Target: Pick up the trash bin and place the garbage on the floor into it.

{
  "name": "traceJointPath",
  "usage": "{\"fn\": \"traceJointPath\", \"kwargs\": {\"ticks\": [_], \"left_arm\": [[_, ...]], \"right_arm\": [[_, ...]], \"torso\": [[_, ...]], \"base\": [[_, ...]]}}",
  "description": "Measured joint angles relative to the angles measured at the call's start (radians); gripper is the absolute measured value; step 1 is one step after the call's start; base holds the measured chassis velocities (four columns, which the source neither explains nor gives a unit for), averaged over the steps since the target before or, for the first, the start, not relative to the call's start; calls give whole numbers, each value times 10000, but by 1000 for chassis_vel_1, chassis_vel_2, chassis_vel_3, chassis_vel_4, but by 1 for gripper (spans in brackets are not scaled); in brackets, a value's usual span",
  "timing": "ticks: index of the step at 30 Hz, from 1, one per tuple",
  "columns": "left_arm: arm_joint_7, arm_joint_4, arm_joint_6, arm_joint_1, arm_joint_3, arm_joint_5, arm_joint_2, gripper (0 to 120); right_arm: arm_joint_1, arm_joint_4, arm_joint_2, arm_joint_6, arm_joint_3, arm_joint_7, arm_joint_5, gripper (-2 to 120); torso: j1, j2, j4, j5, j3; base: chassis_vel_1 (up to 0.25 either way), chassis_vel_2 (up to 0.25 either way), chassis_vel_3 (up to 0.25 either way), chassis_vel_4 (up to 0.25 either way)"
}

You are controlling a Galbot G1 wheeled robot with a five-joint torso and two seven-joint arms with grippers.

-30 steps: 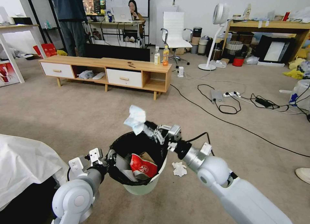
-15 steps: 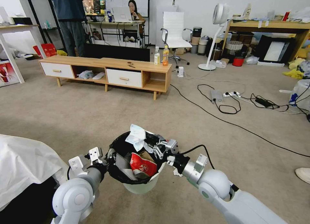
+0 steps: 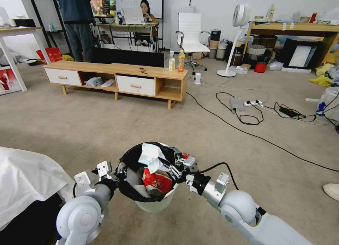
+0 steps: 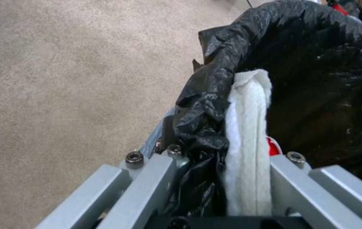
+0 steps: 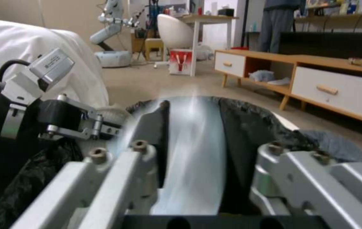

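The trash bin (image 3: 155,204), white with a black bag (image 4: 215,79) folded over its rim, hangs above the floor (image 3: 88,132). My left gripper (image 3: 118,174) is shut on its left rim, and the left wrist view shows the bag and white rim (image 4: 249,127) pinched in that gripper (image 4: 223,152). My right gripper (image 3: 168,163) reaches into the bin's mouth from the right, open. A white tissue (image 3: 150,156) is still at its fingertips, above a red-white paper cup (image 3: 157,181). In the right wrist view the tissue (image 5: 193,143) is a pale streak in my right gripper (image 5: 193,133).
A long wooden TV cabinet (image 3: 116,75) stands ahead with two upright bottles (image 3: 176,61) on its right end. Black cables and power strips (image 3: 247,114) trail across the carpet at right. A white-draped shape (image 3: 24,178) sits close on my left. A shoe (image 3: 332,190) shows at the right edge.
My right gripper has come down with the tissue from above the bin into its mouth, and the tissue is still at the fingertips, above the rubbish inside. The left gripper and bin have stayed put.
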Motion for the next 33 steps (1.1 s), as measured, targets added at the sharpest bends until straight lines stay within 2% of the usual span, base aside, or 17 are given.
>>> {"fn": "traceJointPath", "kwargs": {"ticks": [3, 5, 7, 8, 9, 12, 13, 18, 27, 31, 32, 33], "left_arm": [[0, -11, 0, 0, 13, 3, -6, 7], [-2, -28, 0, -5, 38, 6, -26, 7], [-3, -35, 0, -4, 46, 7, -26, 7], [-3, -62, -1, 15, 64, 11, -25, 7], [-3, -62, -1, 15, 64, 11, -25, 7], [-2, -98, -1, 76, 77, 24, 4, 7], [-2, -98, -1, 76, 77, 24, 4, 7], [25, -139, -3, 115, 68, 34, 6, 7], [43, -147, -10, 125, 5, 42, -17, 7], [43, -145, -15, 67, -116, 35, -10, 7], [53, -116, -25, 4, -216, 31, 20, 7], [53, -116, -25, 4, -216, 31, 20, 7]], "right_arm": [[-27, 13, -13, -19, 28, 0, 12, 42], [-79, 14, -28, -43, 84, 10, 59, 54], [-86, 15, -27, -52, 88, 24, 85, 57], [-98, 15, -14, -84, 89, 72, 144, 65], [-98, 15, -14, -84, 89, 72, 144, 65], [-95, 54, 39, -379, 75, 199, 348, 80], [-95, 54, 39, -379, 75, 199, 348, 80], [-47, 113, 98, -804, 63, 440, 539, 99], [-103, 132, 202, -701, 400, 504, 433, 100], [-72, 441, 312, -536, 1221, 591, 204, 100], [4, 648, 361, -512, 1695, 1004, 26, 100], [4, 648, 361, -512, 1695, 1004, 26, 100]], "torso": [[0, 1, 0, 0, 0], [0, 0, -1, 0, 0], [0, 0, -1, 0, 0], [0, 1, -1, 0, 0], [0, 1, -1, 0, 0], [0, 1, -1, 1, 0], [0, 1, -1, 1, 0], [0, 1, 0, 0, 0], [0, 0, 0, 0, 0], [0, 0, -2, -2, 0], [0, 1, 0, 0, 0], [0, 1, 0, 0, 0]], "base": [[0, 0, 0, 0], [0, 0, 0, 0], [0, 0, 0, 0], [0, 0, 0, 0], [0, 0, 0, 0], [0, 0, 0, 0], [0, 0, 0, 0], [0, 0, 0, 0], [0, 0, 0, 0], [0, 0, 0, 0], [0, 0, 0, 0], [0, 0, 0, 0]]}}
